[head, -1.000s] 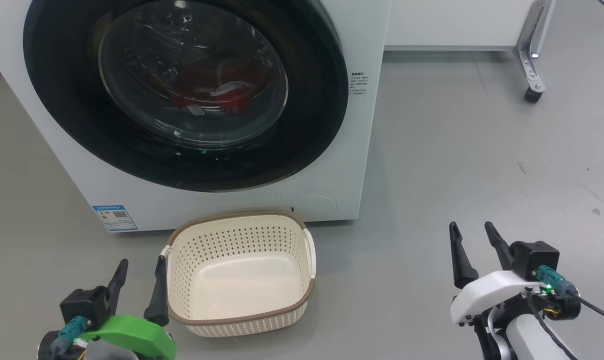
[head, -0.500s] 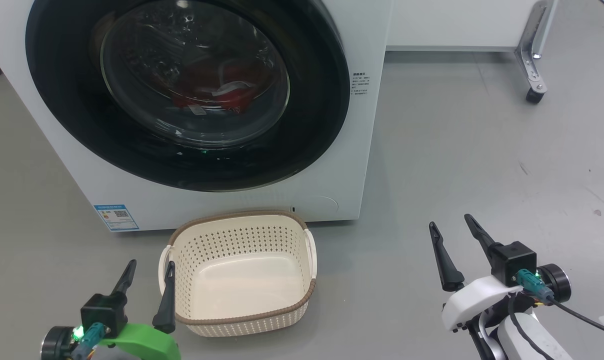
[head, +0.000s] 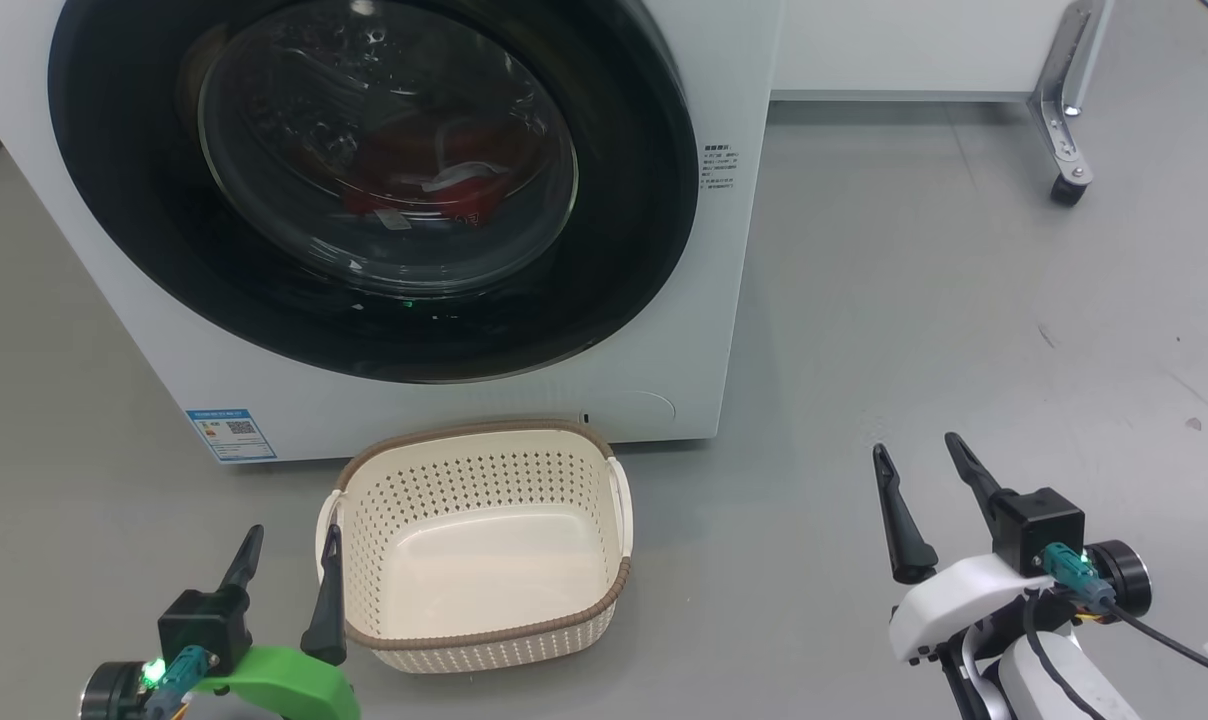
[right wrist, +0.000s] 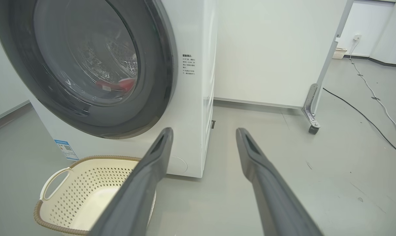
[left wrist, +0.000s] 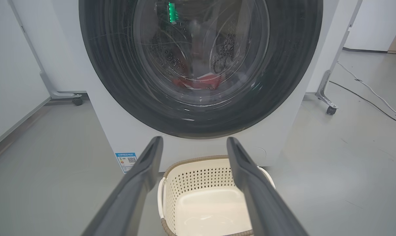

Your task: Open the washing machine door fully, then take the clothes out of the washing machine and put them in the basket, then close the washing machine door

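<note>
Floor (head: 914, 300) bears washing machine (head: 709, 340), basket (head: 484, 480)

**Both grippers spread wide, low either side of the basket**

Left gripper (head: 295, 532) sits just beside the left side of the basket (head: 484, 636), its two dark fingers (head: 326, 600) wide apart, tips pointing up the head view, holding nothing. Its green wrist shell (head: 274, 675) lies below, with a small green light glowing by the teal plug (head: 186, 665). Right gripper (head: 914, 445) hangs well apart from the basket's right side, fingers splayed and leaning slightly left. It is empty too, on a white wrist shell (head: 949, 600) with a black cable (head: 1154, 635) trailing off.
</note>
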